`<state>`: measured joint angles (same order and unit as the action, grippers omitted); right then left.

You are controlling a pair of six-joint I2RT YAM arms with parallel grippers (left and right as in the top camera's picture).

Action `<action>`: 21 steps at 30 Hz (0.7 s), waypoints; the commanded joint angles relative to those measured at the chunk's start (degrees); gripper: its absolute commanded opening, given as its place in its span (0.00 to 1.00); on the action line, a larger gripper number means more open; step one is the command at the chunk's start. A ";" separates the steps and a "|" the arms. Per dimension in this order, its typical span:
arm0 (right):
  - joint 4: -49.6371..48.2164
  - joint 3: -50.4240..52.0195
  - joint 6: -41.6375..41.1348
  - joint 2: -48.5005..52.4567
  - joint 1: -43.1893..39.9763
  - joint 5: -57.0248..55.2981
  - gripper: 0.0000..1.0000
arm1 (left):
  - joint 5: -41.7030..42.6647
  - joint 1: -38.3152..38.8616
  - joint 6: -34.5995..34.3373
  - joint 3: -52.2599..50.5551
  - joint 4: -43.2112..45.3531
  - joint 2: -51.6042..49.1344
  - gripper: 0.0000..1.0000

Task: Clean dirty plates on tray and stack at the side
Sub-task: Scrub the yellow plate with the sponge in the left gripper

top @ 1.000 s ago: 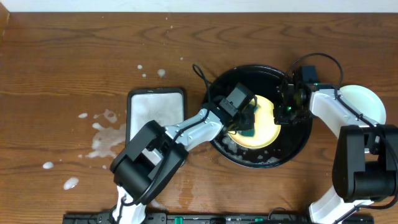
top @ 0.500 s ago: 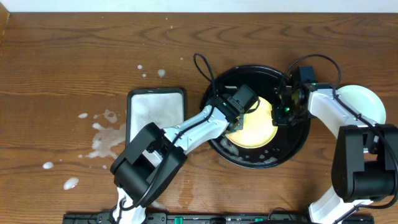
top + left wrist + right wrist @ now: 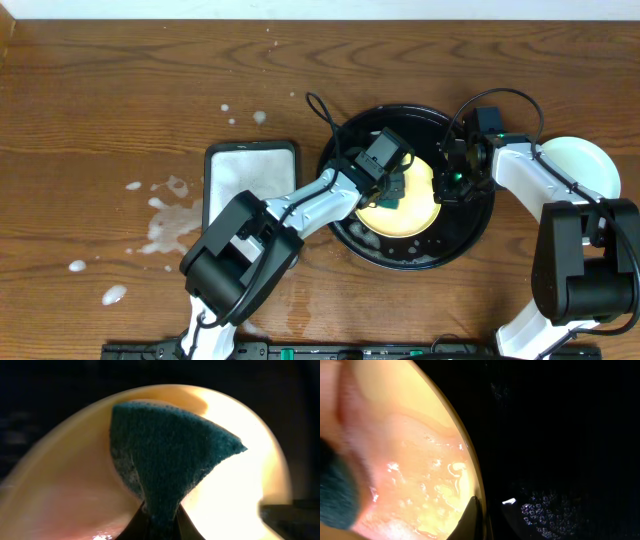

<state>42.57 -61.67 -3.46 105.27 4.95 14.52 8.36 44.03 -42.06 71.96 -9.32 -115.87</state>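
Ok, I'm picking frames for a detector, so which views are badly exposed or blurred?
Overhead: even light, sharp, only slight sheen on the black tray. Left wrist: the yellow plate blows out white at lower right, surroundings near black, the teal sponge crisp. Right wrist: tray crushed to black, sponge smeared at left, wet glints on the plate.

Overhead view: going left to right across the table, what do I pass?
Foam splashes → white rectangular tray → black tray → pale plate at the far right. The yellow plate lies inside the black tray, so it is left out.
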 commanded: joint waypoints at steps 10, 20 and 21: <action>0.52 1.14 0.09 1.46 0.09 -3.13 0.01 | 19.65 3.78 -5.81 -0.90 1.03 -6.97 0.07; 0.52 1.16 0.09 1.46 0.09 -3.15 0.01 | 24.94 3.63 -0.98 -0.83 -8.92 -6.71 0.07; 0.52 1.16 0.09 1.46 0.09 -3.15 0.01 | 23.78 3.45 -0.31 -0.83 -10.27 -6.71 0.07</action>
<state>42.81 -61.67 -3.46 105.27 4.69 13.26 28.18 45.78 -43.83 74.17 -14.22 -118.63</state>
